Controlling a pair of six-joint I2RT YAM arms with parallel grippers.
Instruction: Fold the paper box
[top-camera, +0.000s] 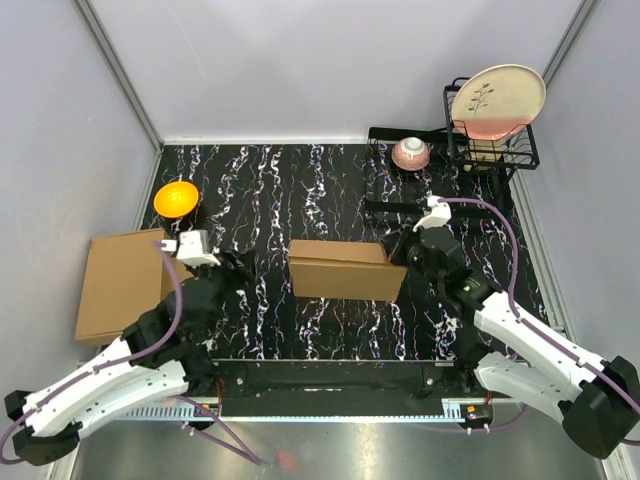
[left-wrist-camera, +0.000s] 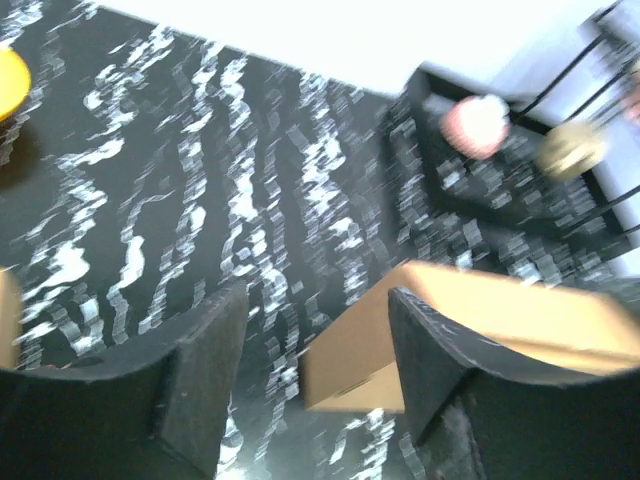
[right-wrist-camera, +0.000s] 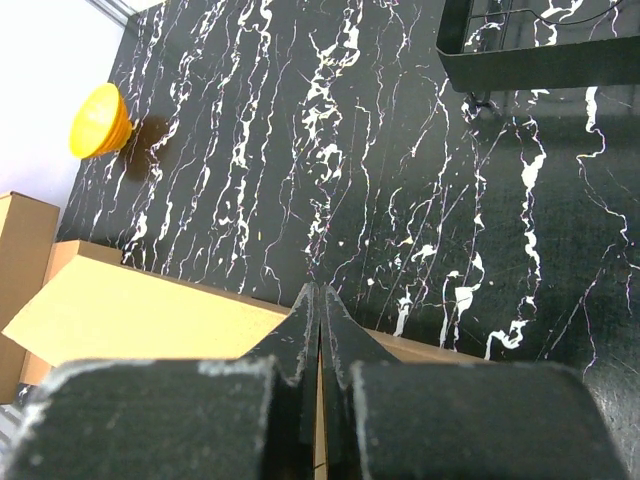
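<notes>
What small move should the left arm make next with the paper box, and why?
Probably ease the left gripper toward the left end of the paper box. Its jaws stand open with nothing between them, a little apart from that end, while the right gripper is shut at the box's right end. Whether it pinches a flap there cannot be told.

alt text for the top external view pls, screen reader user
A brown paper box sits mid-table on a black marbled table, the right fingers shut at its right end and the left fingers open just off its left. A cardboard stack and orange bowl lie far left; a plate stands back right.
</notes>
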